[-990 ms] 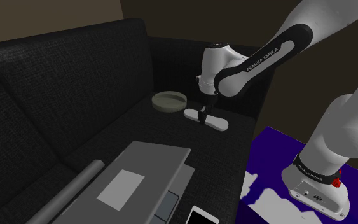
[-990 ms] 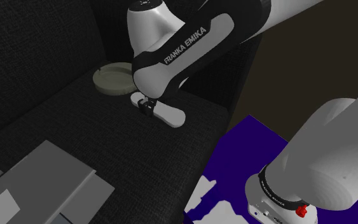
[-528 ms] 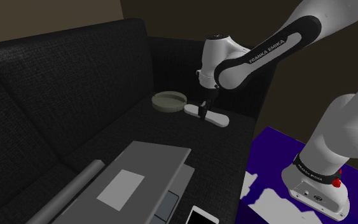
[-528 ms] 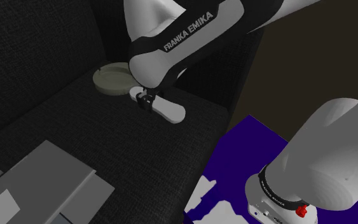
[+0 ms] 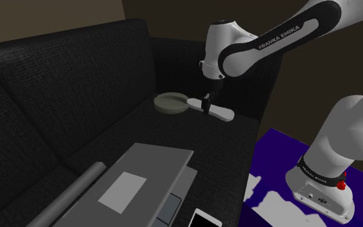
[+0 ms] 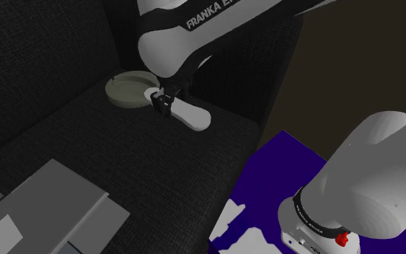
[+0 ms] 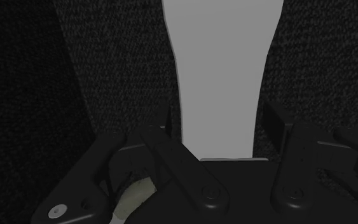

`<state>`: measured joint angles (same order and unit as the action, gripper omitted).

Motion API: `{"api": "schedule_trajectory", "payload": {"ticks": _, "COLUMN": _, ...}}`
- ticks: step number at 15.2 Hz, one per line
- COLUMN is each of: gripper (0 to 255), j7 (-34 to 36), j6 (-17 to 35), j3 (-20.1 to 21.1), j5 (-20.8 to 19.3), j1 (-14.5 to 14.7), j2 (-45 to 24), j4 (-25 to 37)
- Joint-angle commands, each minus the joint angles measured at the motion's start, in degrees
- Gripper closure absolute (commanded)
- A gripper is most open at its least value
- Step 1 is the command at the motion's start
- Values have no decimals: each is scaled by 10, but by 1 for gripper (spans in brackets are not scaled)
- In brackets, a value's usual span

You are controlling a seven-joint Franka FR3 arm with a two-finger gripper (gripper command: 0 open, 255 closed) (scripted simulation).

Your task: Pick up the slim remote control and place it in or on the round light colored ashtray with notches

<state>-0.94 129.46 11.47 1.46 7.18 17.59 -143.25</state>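
The slim pale grey remote (image 5: pixel 220 114) hangs level a little above the black sofa seat, and my gripper (image 5: pixel 206 103) is shut around its narrow middle. In the second exterior view the remote (image 6: pixel 192 116) juts out from the gripper (image 6: pixel 164 101) towards that view's right. The round light ashtray (image 5: pixel 171 102) sits on the seat just beside the gripper, on the shoulder view's left; the ashtray (image 6: pixel 128 89) is empty. In the wrist view the remote (image 7: pixel 222 76) runs straight out from between the fingers of the gripper (image 7: pixel 225 151), and a piece of the ashtray rim (image 7: pixel 133 194) peeks by the hand.
The sofa's backrest (image 5: pixel 57 84) rises at the shoulder view's left and an armrest (image 5: pixel 173 58) stands behind the ashtray. A flat grey box-like thing (image 5: pixel 141 184), a grey roll (image 5: pixel 77 193) and a white phone (image 5: pixel 204 219) lie nearer on the seat. The blue stand top (image 5: pixel 283 174) is at lower right.
The gripper has risen with the remote clasped in it, lifting the remote off the seat. The ashtray has stayed where it was.
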Motion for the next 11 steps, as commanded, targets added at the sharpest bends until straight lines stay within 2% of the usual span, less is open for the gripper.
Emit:
{"api": "schedule_trajectory", "payload": {"ticks": 1, "gripper": 255, "j7": -2, "j6": -17, "j3": -1, "j5": 1, "j1": 0, "j2": 10, "j4": 8}}
{"api": "schedule_trajectory", "payload": {"ticks": 8, "gripper": 255, "j7": -6, "j6": -76, "j3": -6, "j5": 4, "j1": 1, "j2": 33, "j4": 43}}
{"api": "schedule_trajectory", "payload": {"ticks": 11, "gripper": 255, "j7": -6, "j6": -73, "j3": -6, "j5": -10, "j1": -9, "j2": -36, "j4": 109}}
